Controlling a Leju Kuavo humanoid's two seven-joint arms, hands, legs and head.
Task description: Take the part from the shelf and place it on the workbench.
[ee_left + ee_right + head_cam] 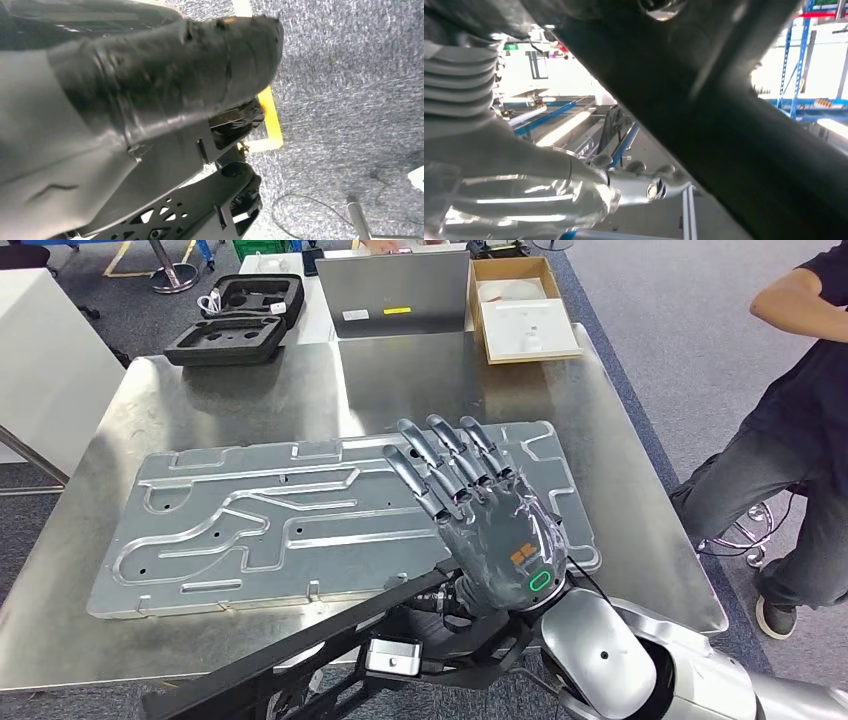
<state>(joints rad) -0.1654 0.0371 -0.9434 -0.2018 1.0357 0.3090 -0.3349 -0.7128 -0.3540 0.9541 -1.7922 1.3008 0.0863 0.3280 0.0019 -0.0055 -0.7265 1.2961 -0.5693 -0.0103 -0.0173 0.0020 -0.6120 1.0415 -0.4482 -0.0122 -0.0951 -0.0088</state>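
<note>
The part lies flat across the middle of the steel workbench — a wide grey machined plate. Right hand hovers over its right end, fingers spread, holding nothing; left hand — can't tell.

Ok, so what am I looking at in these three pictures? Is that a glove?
No glove: that is the right robot hand of a humanoid robot, fingers stretched out, seen from a camera high on its body. By it runs a long black part; the hand does not grip it. On the steel workbench lies a big grey grooved plate, and at the bench's far edge two foam cases and a cardboard box. A person is at the right. The other two pictures come from wrist cameras: one shows the left robot hand close against the black part, above carpet.
</note>
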